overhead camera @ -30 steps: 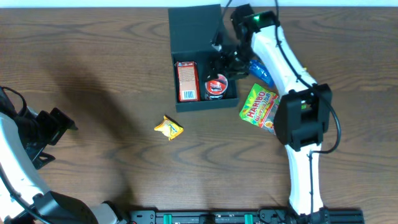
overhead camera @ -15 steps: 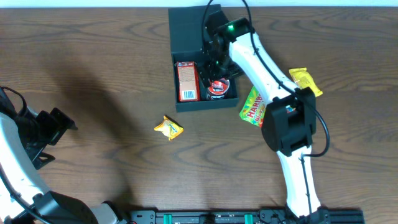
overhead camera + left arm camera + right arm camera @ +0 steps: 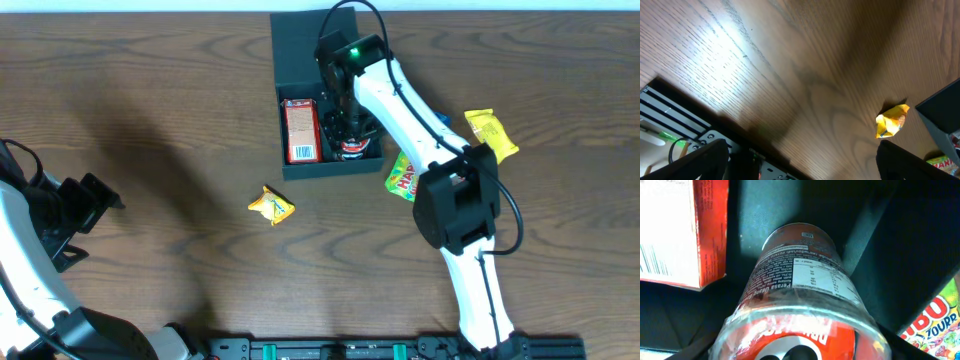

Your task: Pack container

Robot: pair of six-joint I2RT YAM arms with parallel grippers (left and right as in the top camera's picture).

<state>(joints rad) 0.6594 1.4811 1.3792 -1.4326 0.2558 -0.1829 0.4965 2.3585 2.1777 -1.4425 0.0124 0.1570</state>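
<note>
The container (image 3: pixel 300 60), a dark square box with its flap lid open at the back, sits at the table's far middle. It holds a red-and-white carton (image 3: pixel 301 130) on its left and a red-labelled clear bottle (image 3: pixel 350 146) on its right. My right gripper (image 3: pixel 349 122) is down inside the box. In the right wrist view it (image 3: pixel 800 350) is shut on the bottle (image 3: pixel 800 280), with the carton (image 3: pixel 675 230) beside it. My left gripper (image 3: pixel 95 200) is open and empty at the table's left edge, far from the box; its wrist view shows it (image 3: pixel 800 165) spread wide.
A yellow packet (image 3: pixel 271 206) lies in front of the box and shows in the left wrist view (image 3: pixel 891 121). A green Haribo bag (image 3: pixel 402 178) lies right of the box, partly under my right arm. Another yellow packet (image 3: pixel 490 132) lies further right.
My right arm has swung left and further over the box, lowering onto the bottle. This uncovered the yellow packet on the right. The left arm has not moved.
</note>
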